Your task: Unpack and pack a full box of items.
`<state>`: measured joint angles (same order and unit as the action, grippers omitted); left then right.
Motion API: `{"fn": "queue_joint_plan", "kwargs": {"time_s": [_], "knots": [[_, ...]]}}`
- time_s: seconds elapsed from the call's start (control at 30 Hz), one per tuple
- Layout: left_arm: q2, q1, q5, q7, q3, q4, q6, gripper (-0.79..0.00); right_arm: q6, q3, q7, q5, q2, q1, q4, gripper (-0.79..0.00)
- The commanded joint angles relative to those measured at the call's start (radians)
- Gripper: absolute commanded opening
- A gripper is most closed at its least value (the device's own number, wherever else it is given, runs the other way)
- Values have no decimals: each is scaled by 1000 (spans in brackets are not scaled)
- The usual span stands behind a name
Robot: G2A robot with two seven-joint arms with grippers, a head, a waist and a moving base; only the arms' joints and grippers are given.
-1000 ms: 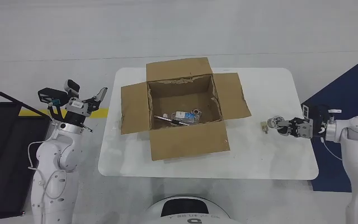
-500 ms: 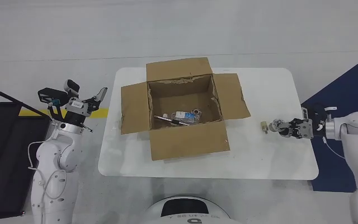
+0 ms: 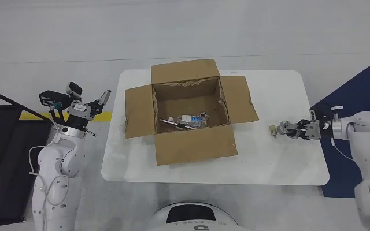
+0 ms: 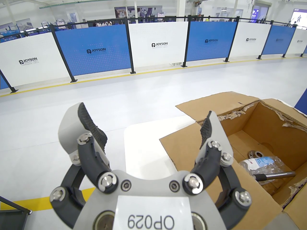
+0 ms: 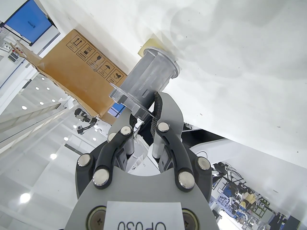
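Detail on the grasp comes to you from the right wrist view: the right gripper (image 5: 144, 111) has its fingers pinched on the flanged end of a ribbed metal cylinder (image 5: 151, 72). The cylinder's far end sits low over the white table (image 5: 239, 48), just beside a small cream block (image 5: 150, 43); you cannot tell whether it touches either. From above, you see that same gripper (image 3: 289, 128) near the table's right edge, well apart from the open cardboard box (image 3: 188, 112) at mid-table.

The left wrist view lets you look into the box (image 4: 239, 144): a clear plastic-wrapped packet (image 4: 261, 163), a metal rod (image 4: 275, 175) and metal rings (image 4: 255, 154) lie on its floor. The left gripper (image 4: 146, 118) has its fingers spread wide with nothing between them, off the table's left side, near the box's left flap. Beyond it you see pale grey floor, a yellow floor line (image 4: 144, 72) and blue-and-white fence panels (image 4: 96, 51).
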<state>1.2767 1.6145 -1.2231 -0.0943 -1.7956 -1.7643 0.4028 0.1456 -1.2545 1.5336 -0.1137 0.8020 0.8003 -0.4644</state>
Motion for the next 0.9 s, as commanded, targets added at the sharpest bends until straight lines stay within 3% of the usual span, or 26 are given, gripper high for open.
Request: {"fn": "queue_joint_plan", "kwargs": {"time_s": [0.0,0.07,0.13,0.27,0.4,0.53,0.73,0.87], "knots": [[0,0,0,0,0,0,0,0,-4,9,0,1,5,-17,24,-785],[0,0,0,0,0,0,0,0,-10,19,-2,5,11,-32,47,-779],[0,0,0,0,0,0,0,0,-10,27,-8,6,18,-45,70,-708],[0,0,0,0,0,0,0,0,-18,43,-12,12,28,-66,106,-674],[0,0,0,0,0,0,0,0,-27,52,-12,14,35,-84,138,-560],[0,0,0,0,0,0,0,0,-35,56,-9,17,38,-99,166,-511],[0,0,0,0,0,0,0,0,-49,54,-6,17,36,-119,198,-471],[0,0,0,0,0,0,0,0,-91,31,2,0,18,-137,226,-376]]}}
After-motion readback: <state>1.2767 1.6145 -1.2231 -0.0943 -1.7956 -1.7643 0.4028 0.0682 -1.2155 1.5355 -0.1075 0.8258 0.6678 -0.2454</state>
